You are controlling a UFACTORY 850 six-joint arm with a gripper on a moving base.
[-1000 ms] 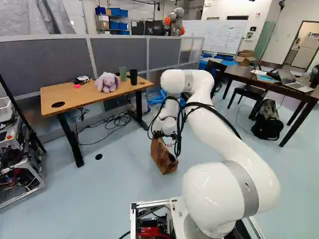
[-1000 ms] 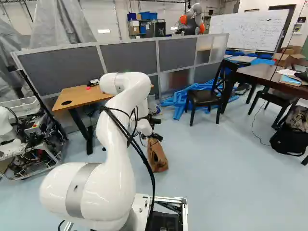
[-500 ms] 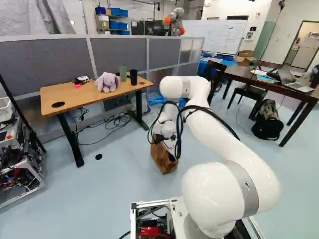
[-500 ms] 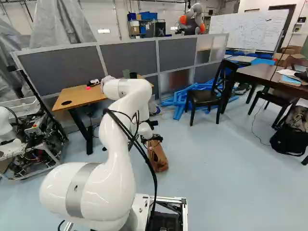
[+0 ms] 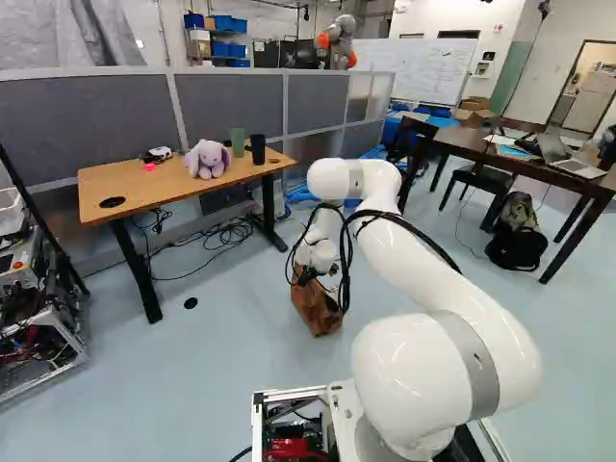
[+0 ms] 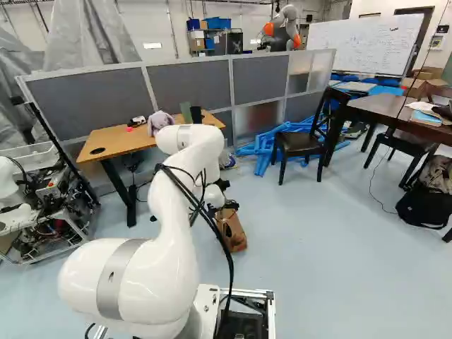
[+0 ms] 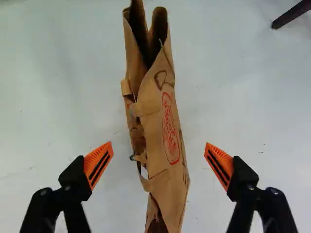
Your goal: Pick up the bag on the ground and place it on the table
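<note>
On the pale blue floor [image 5: 221, 385], one crumpled brown paper bag [image 7: 168, 194] sits between the two wide-apart, orange-padded fingers [image 7: 98, 164] of one black gripper [image 6: 227, 205], with gaps on both sides. Beyond stands one light-wood table [image 5: 154, 192] with two black legs [image 5: 138, 269], holding one lavender plush rabbit [image 5: 206, 159] and two cups [image 5: 238, 142]: one green, one black.

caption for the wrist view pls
Open claw aimed at a brown paper bag on the floor, orange pads on either side

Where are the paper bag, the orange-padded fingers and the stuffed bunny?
Paper bag [image 7: 170, 131]: wrist view, printed side.
Fingers [image 7: 98, 164]: wrist view, both orange pads.
Stuffed bunny [image 5: 206, 154]: left base view, its head.
</note>
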